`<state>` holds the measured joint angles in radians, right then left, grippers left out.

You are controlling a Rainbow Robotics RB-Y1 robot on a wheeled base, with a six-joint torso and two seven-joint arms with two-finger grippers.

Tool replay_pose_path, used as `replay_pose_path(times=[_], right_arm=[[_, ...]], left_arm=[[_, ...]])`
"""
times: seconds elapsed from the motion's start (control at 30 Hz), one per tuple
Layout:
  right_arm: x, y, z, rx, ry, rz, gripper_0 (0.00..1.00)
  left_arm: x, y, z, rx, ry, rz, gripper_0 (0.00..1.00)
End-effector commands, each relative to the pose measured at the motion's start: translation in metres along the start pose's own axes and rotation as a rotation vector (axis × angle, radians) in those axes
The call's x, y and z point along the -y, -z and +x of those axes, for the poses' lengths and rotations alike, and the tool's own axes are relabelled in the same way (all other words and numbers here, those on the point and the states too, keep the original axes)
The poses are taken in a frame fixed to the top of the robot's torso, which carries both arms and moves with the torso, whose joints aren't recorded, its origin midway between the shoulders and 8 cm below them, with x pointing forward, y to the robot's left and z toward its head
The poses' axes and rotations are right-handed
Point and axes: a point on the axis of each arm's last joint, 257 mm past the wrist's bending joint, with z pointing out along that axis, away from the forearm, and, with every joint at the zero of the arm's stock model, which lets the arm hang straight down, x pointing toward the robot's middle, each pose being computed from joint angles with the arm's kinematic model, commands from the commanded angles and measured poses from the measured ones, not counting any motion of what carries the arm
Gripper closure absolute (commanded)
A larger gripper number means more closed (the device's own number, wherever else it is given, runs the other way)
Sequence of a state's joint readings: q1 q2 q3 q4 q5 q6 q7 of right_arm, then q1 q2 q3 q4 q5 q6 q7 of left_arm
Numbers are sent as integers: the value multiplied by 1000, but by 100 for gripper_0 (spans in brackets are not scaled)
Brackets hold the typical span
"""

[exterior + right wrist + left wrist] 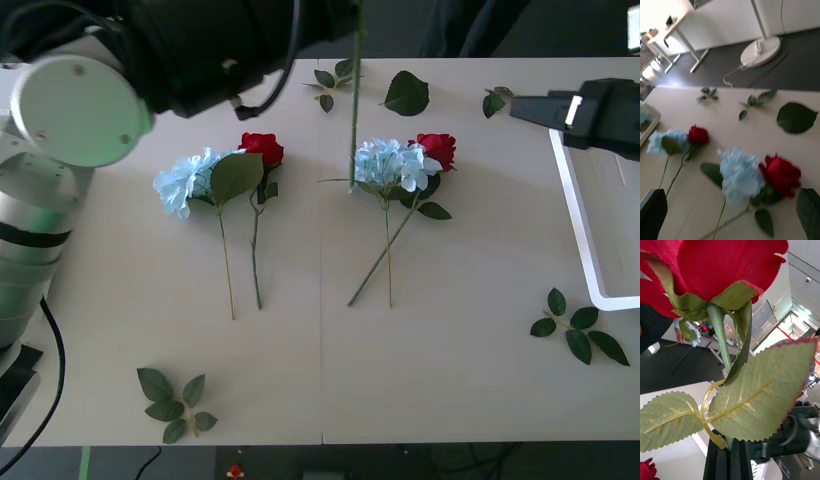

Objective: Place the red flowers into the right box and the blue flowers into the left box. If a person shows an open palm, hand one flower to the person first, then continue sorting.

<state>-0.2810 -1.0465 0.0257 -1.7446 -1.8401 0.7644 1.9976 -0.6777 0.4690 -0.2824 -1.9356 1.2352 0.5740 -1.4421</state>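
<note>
We log the left gripper (729,461) clenched low on a red rose's (715,266) stem, lifted above the bench's far edge; right gripper (730,215) released over the bench's right end; light, floppy stems, so we take hold low, off the petals.

**No readable text in any view**

No words, labels, brand marks, numbers or signs are showing legibly anywhere in these pictures. The table (320,380), the flowers lying on it and the white tray rim (578,225) at the right edge are all appearing plain and unmarked. The room furniture in the background of the wrist views is carrying nothing that can be read.
</note>
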Motion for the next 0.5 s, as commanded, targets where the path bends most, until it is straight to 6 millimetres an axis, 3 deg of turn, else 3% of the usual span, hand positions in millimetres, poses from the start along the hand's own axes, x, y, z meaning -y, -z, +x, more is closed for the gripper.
replay_pose_path(times=[0.03,0.3,0.5], right_arm=[[-39,34,-21,2,4,-32,0],[-122,73,-17,-12,-91,-239,0],[-164,74,-11,-10,-79,-343,0]], left_arm=[[33,-18,-12,27,-56,73,100],[50,-21,-1,-1,7,129,100],[49,-21,-1,-2,9,129,100]])
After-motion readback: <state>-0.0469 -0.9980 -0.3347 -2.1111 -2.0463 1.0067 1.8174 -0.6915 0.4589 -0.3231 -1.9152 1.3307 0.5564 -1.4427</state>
